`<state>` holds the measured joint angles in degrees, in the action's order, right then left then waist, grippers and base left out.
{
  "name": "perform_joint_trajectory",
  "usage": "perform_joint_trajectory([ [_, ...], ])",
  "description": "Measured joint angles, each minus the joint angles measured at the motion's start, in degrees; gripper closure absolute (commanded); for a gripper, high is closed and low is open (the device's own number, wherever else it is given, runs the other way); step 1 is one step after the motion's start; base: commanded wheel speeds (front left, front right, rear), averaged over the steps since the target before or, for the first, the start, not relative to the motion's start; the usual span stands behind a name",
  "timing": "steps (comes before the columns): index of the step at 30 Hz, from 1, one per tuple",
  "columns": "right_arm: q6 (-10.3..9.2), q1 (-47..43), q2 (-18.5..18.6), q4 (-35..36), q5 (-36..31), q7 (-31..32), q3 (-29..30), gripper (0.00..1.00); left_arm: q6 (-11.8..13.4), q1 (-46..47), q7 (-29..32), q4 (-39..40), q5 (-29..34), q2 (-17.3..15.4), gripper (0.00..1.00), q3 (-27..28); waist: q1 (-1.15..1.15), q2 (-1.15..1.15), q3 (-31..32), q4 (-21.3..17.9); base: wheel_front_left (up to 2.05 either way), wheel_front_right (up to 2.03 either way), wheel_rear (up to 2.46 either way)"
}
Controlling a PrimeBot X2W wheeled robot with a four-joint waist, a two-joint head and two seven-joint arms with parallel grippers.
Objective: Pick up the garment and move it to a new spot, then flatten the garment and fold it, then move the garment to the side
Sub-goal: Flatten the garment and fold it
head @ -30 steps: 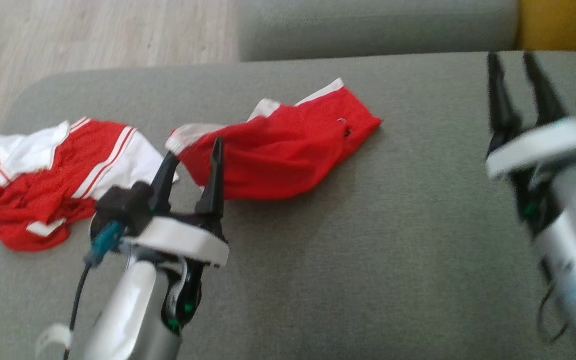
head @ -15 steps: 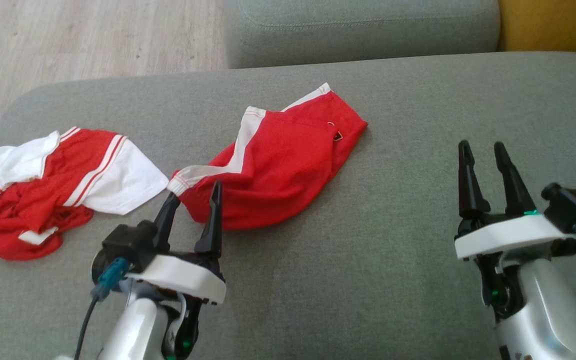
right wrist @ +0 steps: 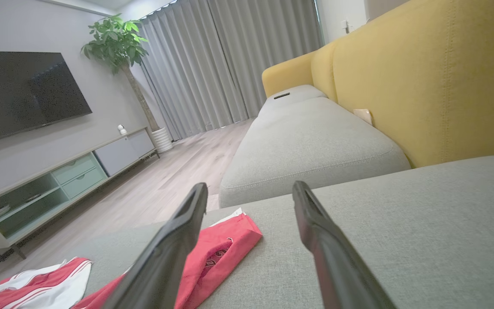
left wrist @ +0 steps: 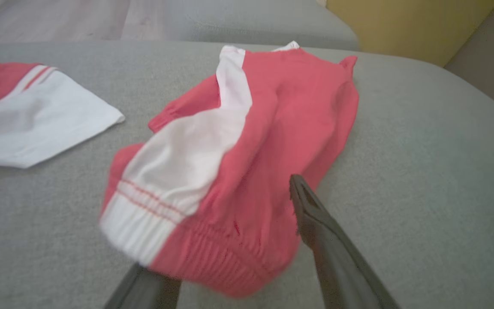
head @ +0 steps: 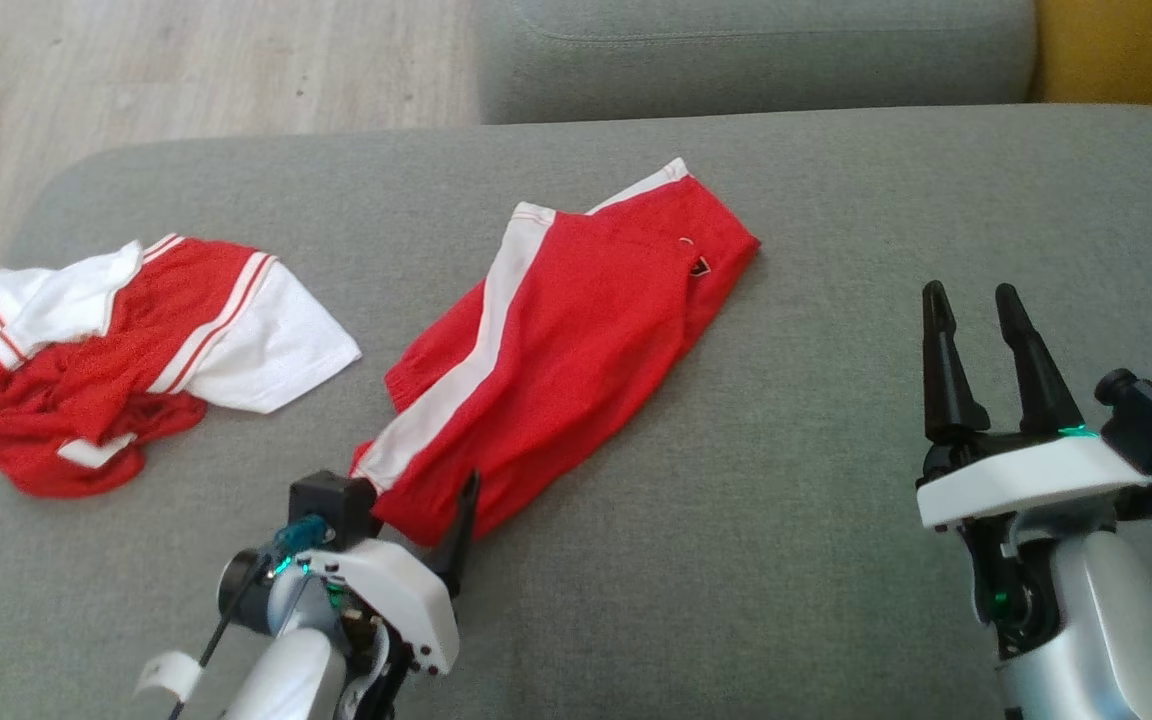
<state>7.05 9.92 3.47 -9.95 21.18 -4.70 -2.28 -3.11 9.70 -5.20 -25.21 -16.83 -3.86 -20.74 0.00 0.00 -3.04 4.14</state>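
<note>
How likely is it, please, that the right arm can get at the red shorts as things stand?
Probably yes. The right claw stands open over bare sofa cushion, and nothing lies between it and the red shorts to its left; their nearer long edge looks easiest to reach.

Soft even daylight; left wrist view slightly blurred.

red mesh shorts point(head: 576, 330) with white side stripe, lying mostly flat, lightly rumpled; gathered elastic end sits between spread fingers of left claw point(head: 419, 498), far end pointing away.
</note>
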Motion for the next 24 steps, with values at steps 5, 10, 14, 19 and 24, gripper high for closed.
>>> perform_joint_trajectory([
  [5, 0.0, -0.13, -0.15, 0.32, -0.01, 0.24, 0.3, 0.0, -1.23, -0.09, 4.72, -0.57, -0.58, -2.16, 0.0, -1.52, 0.0, 0.0, 0.43, 1.37, 0.0, 0.0, 0.0],
  [10, 0.0, -0.88, -0.25, 0.3, 0.01, 0.16, 0.73, 0.0, -1.98, -1.44, 7.0, 2.46, -1.14, -4.28, 0.0, -2.53, 0.0, 0.0, 1.26, 3.28, 0.0, 0.0, 0.0],
  [14, 0.0, -2.12, -0.35, 0.04, 0.22, -0.2, 0.8, 0.0, -1.7, -4.33, 8.44, 5.69, -1.14, -6.38, 0.0, -2.48, 0.0, 0.0, 2.11, 5.0, 0.0, 0.0, 0.0],
  [19, 0.0, -2.43, -0.52, 0.01, 0.51, -0.43, 0.8, 0.0, 3.22, -5.8, 3.47, 12.6, -0.48, -7.58, 0.0, 1.02, 0.0, 0.0, 3.3, 7.31, 0.0, 0.0, 0.0],
  [24, 0.0, -2.56, -0.63, 1.0, 0.12, -0.93, 0.9, 0.0, 5.61, -5.6, -5.17, 17.19, -0.38, -5.69, 0.0, 2.57, 0.0, 0.0, 3.88, 8.12, 0.0, 0.0, 0.0],
])
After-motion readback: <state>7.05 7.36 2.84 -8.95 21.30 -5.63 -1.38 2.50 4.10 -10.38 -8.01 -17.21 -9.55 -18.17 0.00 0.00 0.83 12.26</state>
